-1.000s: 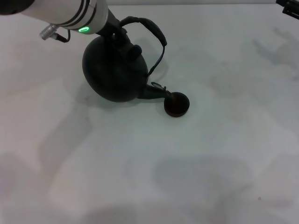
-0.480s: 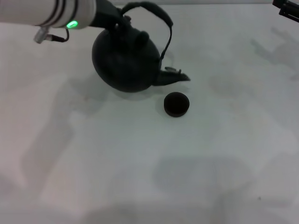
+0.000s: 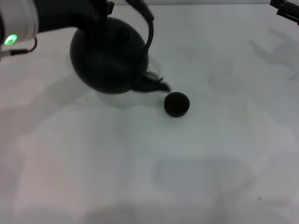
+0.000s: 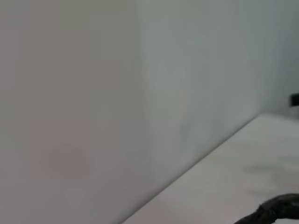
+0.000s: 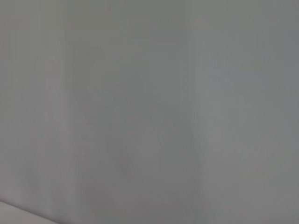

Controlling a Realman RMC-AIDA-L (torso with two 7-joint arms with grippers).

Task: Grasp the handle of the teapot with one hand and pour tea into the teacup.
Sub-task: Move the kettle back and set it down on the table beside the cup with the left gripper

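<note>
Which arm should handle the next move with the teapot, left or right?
Left. Its tool is up at the handle and carries the teapot clear of the table, spout beside the teacup. The right tool sits at the far right edge, away from both.

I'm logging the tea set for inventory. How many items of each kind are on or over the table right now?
Teapot: 1
Teacup: 1
Total: 2
</note>
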